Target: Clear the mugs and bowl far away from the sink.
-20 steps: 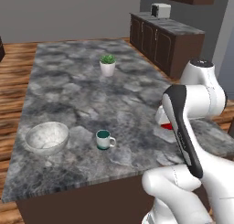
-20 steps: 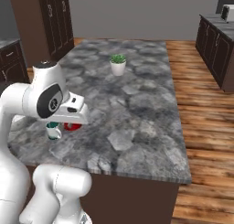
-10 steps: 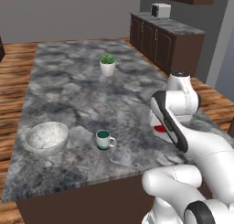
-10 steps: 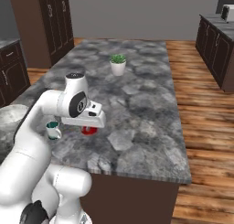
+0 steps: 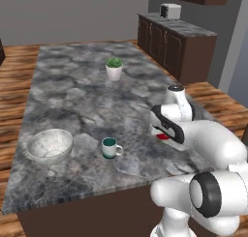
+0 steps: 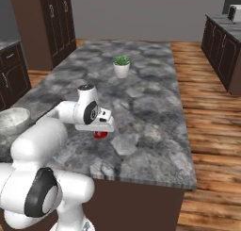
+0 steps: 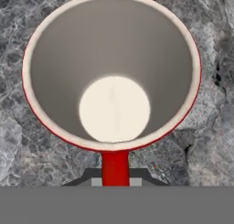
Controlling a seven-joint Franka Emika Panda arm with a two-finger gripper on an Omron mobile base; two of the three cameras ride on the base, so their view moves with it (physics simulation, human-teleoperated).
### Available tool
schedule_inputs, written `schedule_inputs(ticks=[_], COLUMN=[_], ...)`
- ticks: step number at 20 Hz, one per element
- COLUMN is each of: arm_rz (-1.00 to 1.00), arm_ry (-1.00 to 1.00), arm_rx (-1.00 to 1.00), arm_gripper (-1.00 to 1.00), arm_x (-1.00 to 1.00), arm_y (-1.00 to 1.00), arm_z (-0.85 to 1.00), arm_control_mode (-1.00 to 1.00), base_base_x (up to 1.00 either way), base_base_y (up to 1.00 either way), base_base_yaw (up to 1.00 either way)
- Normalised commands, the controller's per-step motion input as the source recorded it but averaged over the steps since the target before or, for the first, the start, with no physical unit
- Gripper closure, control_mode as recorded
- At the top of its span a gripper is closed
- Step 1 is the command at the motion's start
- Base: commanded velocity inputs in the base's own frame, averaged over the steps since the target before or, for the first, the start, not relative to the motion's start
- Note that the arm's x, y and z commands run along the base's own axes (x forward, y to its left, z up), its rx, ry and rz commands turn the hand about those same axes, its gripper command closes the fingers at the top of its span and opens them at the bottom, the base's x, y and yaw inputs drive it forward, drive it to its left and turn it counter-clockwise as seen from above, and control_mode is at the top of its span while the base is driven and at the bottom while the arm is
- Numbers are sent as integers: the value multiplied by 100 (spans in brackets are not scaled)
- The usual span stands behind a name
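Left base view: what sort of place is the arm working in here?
A home kitchen, rendered: a long grey stone-topped island holding a white mug and a bowl, with dark wood cabinets along the wall and a wooden floor.

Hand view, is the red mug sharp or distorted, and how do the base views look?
Hand view: the red mug looms close, its mouth flared wide by perspective, rim crisp, interior unevenly lit, with grey walls and a bright white bottom. Left base view: soft, slightly blurry render, counter flatly lit. Right base view: equally soft; the mug is a small red patch under the claw.
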Motion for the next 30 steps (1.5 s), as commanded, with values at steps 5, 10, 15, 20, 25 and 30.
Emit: schedule_inputs(ticks=[5,10,15,20,25,30], arm_rz=[0,0,0,0,0,-4], arm_ry=[0,0,0,0,1,0], arm_rx=[0,0,0,0,3,0], arm_gripper=[100,100,100,100,-100,-100], arm_x=[52,41,33,30,23,5], arm_y=[0,0,-1,-1,-2,0], arm_z=[-53,-51,-41,-47,-47,3], arm_control_mode=[-100,-100,-100,-100,-100,-100], base_base_x=[0,0,0,0,0,0], base_base_y=[0,0,0,0,0,0], base_base_yaw=[0,0,0,0,0,0])
